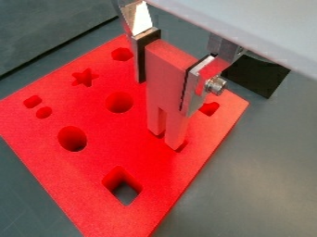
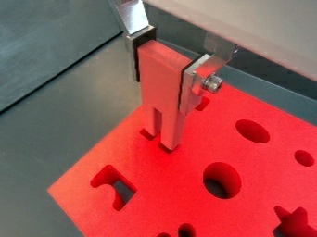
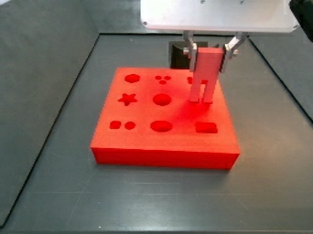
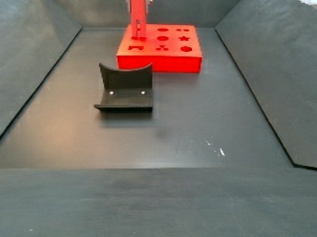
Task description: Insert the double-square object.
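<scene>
Wrist views: the tool [image 1: 171, 63] clamps the double-square object [image 1: 166, 93], long axis upright, prongs [image 2: 168, 130] pointing down at the red block [image 2: 148, 185]. Side view: the object [image 3: 207, 73] stands over the block [image 3: 166, 137] on the dark desk [image 3: 49, 119]. Both side views and the first wrist view show the fixture [image 4: 125, 88], well apart.

Gripper [image 1: 172, 57] clamps the double-square object [image 1: 166, 91] upright over the red block [image 1: 74, 176].

Silver fingers [image 1: 203, 81] with dark pads press the peg's flat sides. Two prongs [image 1: 169, 128] point down at the block top, tips at or just in the surface, can't tell which. Star hole [image 1: 84, 78], round holes [image 1: 73, 139] and square hole [image 1: 121, 187] lie nearby.
</scene>
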Available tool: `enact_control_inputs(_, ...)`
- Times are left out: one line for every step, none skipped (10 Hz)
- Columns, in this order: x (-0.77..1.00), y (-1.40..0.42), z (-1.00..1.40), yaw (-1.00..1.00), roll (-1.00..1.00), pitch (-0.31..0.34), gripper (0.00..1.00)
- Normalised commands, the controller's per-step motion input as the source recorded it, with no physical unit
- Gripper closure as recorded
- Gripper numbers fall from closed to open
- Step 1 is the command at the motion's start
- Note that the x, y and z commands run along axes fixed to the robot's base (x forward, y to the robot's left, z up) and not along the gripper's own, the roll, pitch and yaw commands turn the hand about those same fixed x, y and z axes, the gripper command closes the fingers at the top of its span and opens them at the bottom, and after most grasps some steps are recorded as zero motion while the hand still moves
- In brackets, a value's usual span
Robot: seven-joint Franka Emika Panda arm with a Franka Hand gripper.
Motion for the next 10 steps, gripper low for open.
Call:
enact_control_inputs(0.11, 0.00, -0.11, 0.10, 0.04, 0.000, 1.00)
enact_control_inputs(0.06, 0.02, -0.14, 0.19, 0.06, 0.000, 1.00)
enact_control_inputs(0.00, 0.03, -0.19, 0.21, 0.09, -0.009, 1.00)
enact_control_inputs(0.00, 0.00, -0.21, 0.25, 0.07, -0.020, 1.00)
enact_control_inputs(0.07, 0.00, -0.19, 0.26, 0.06, -0.004, 1.00)
enact_control_inputs(0.25, 0.00, -0.18, 0.23, 0.02, 0.000, 1.00)
enact_control_inputs(0.36, -0.01, -0.13, 0.09, 0.05, 0.016, 1.00)
enact_control_inputs(0.32, -0.01, -0.13, 0.00, 0.05, 0.043, 1.00)
enact_control_inputs(0.19, 0.00, -0.18, 0.00, 0.06, 0.027, 1.00)
enact_control_inputs(0.09, 0.00, -0.47, -0.01, 0.12, 0.000, 1.00)
